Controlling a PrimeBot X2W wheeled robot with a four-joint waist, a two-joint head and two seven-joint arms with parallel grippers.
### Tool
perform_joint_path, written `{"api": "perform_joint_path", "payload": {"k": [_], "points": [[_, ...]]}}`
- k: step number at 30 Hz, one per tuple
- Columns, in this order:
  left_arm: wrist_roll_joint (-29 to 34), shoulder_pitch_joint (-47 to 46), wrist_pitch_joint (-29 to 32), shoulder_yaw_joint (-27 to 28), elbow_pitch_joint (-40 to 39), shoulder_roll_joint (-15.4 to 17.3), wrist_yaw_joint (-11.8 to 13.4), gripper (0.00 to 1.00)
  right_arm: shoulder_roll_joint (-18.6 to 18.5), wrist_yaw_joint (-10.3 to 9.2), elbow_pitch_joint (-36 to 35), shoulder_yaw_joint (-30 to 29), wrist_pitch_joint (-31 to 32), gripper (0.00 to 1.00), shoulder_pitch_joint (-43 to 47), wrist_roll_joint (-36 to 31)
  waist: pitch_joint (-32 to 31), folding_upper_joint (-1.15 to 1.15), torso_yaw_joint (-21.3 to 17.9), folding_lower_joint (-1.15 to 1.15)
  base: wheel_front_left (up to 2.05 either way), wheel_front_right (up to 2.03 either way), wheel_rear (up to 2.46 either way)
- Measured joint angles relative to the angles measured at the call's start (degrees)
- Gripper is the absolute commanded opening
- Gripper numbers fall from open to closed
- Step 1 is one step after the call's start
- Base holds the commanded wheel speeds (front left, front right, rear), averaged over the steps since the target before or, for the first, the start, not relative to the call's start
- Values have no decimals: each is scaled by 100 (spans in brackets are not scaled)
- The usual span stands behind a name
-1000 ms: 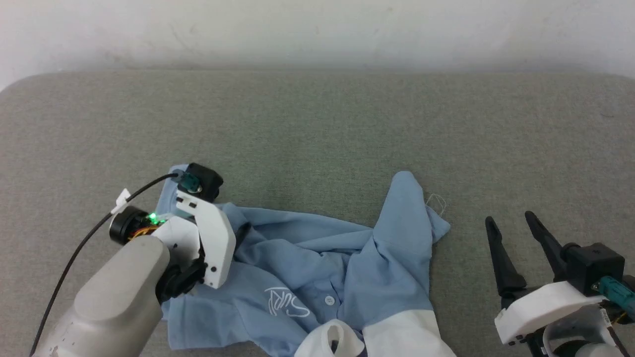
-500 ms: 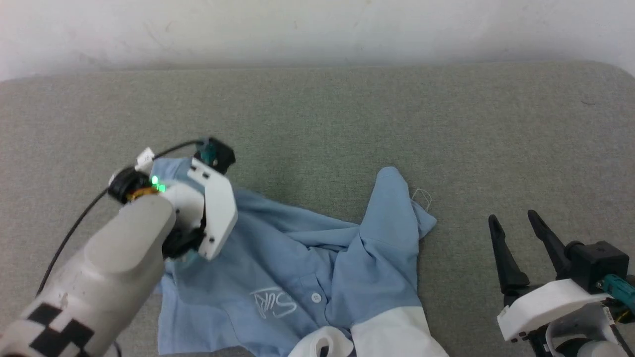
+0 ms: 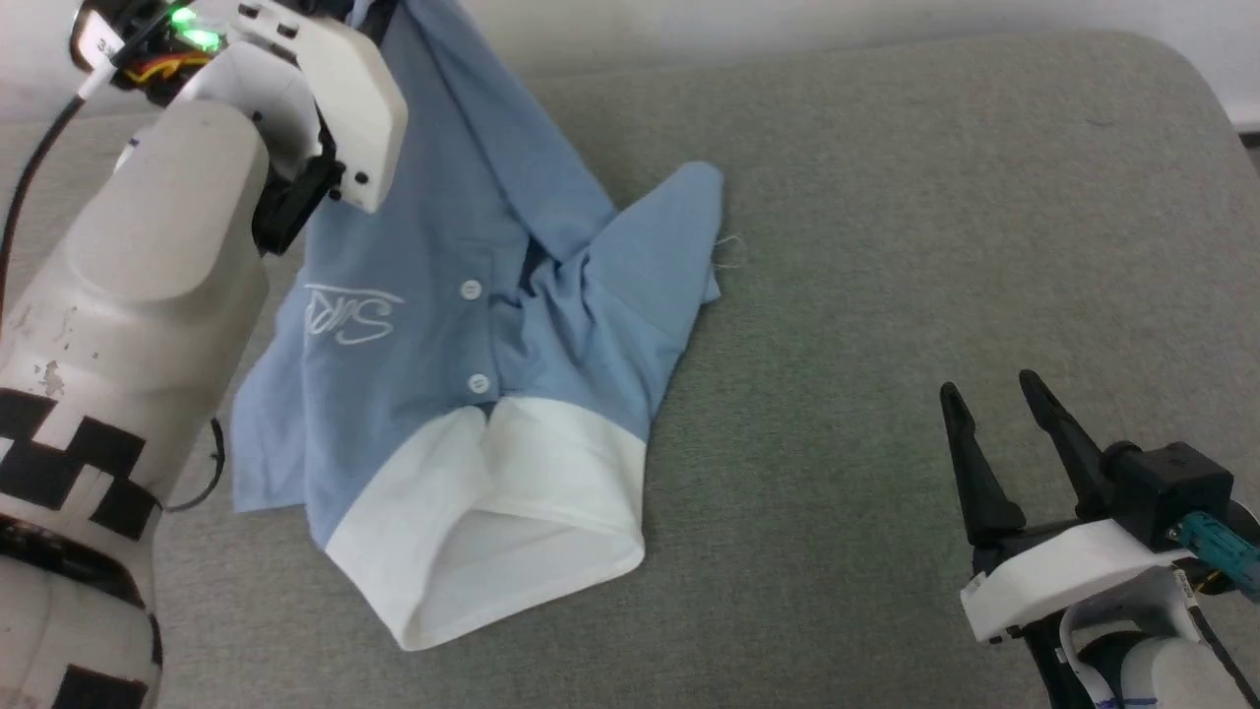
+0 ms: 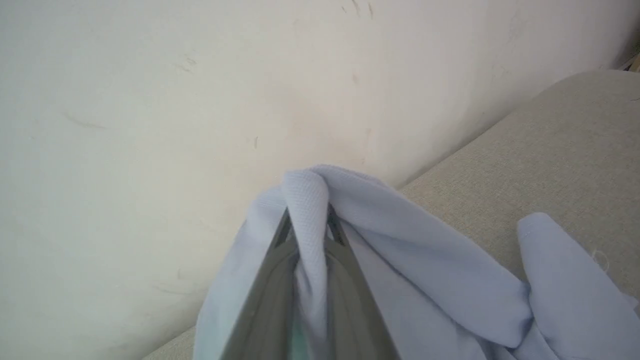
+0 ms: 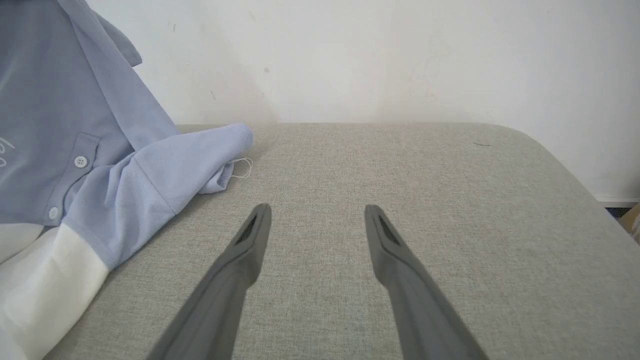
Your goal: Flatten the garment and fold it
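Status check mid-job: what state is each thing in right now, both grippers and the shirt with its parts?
Left gripper: shut on a fold of the shirt, raised.
Right gripper: open, holding nothing.
Shirt: partly lifted, crumpled, not flat, not yet folded.
Collar: resting on the grey surface, gaping open.
Sleeve: lying creased on the grey surface.

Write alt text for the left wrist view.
The left gripper is shut on a bunched fold of the light blue shirt, held up in front of a white wall. The rest of the shirt drapes down to the right toward the grey surface.
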Motion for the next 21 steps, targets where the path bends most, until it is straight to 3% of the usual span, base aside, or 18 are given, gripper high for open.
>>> {"api": "perform_joint_path", "payload": {"k": [4, 5, 6, 7, 17, 21], "points": [[-47, 19, -110, 31, 599, -121, 67, 0, -1, 0, 115, 75, -129, 100, -64, 93, 209, 0, -249, 0, 0, 0, 0], [-87, 38, -164, 60, 728, -138, 73, 33, -1, 0, 144, 93, -157, 100, -74, 105, 261, 0, -301, 0, 0, 0, 0], [-130, 68, -226, 101, 848, -154, 73, 82, -1, 0, 168, 104, -175, 100, -83, 125, 311, 0, -353, 0, 0, 0, 0], [-188, 104, -303, 143, 950, -171, 73, 100, 0, 0, 197, 110, -187, 100, -92, 130, 357, 0, -400, 0, 0, 0, 0], [-910, 600, -1651, 833, 1054, -501, 27, 100, -1, 0, 286, 10, -204, 100, -141, 47, 375, 0, -427, -1, 0, 0, 0], [-1137, 1100, -1808, 1322, 522, -465, 240, 100, -2, 0, 242, -35, -94, 100, -76, 2, 211, 0, -265, -1, 0, 0, 0]]}}
